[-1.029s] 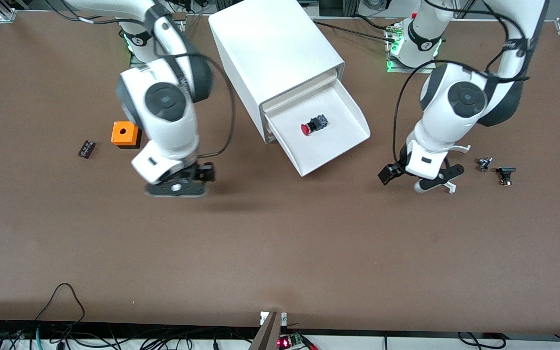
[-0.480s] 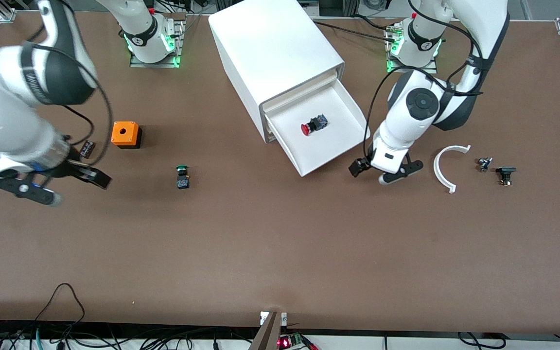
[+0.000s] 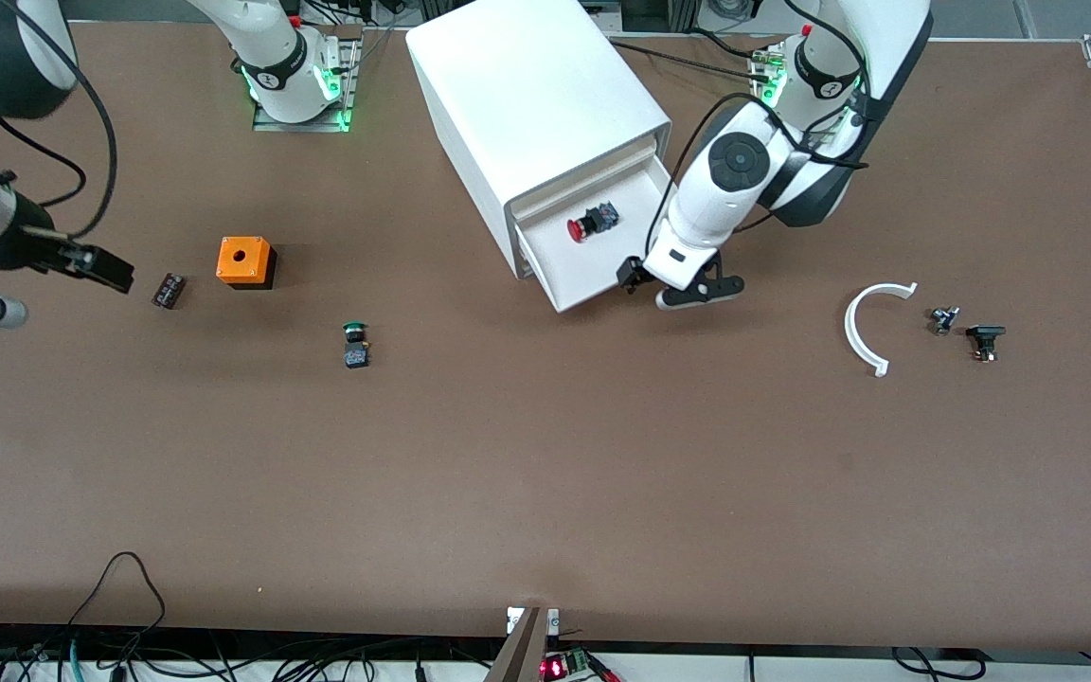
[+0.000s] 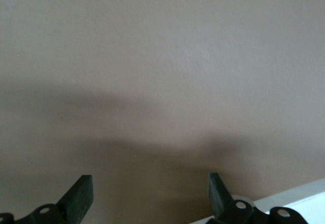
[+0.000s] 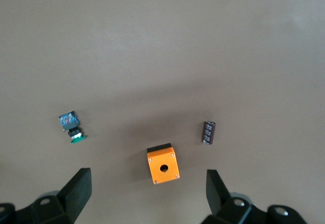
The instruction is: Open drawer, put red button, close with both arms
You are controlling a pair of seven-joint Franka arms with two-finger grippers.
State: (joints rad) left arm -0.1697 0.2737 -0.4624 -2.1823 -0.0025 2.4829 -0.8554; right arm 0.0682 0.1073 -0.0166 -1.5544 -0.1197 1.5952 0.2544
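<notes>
The drawer [image 3: 593,270] sticks partway out of the white cabinet [image 3: 536,95]. In it lies the red button [image 3: 588,223], on its side near the cabinet's mouth. My left gripper [image 3: 667,284] is low at the drawer's front rim, at the corner toward the left arm's end, open and holding nothing. In the left wrist view its fingers [image 4: 81,196] frame bare table, with a white edge of the drawer [image 4: 299,198] at the corner. My right gripper [image 3: 44,289] hangs open and empty over the right arm's end of the table, and the right gripper [image 5: 147,191] looks down on loose parts.
An orange box [image 3: 244,261] with a hole, a small black part [image 3: 168,289] and a green-capped button [image 3: 354,345] lie toward the right arm's end. A white curved piece [image 3: 863,327] and two small dark parts [image 3: 984,339] lie toward the left arm's end.
The left gripper has swept in to the drawer's front and the drawer has slid partway into the cabinet with the red button. The right arm has swung out to its own end of the table.
</notes>
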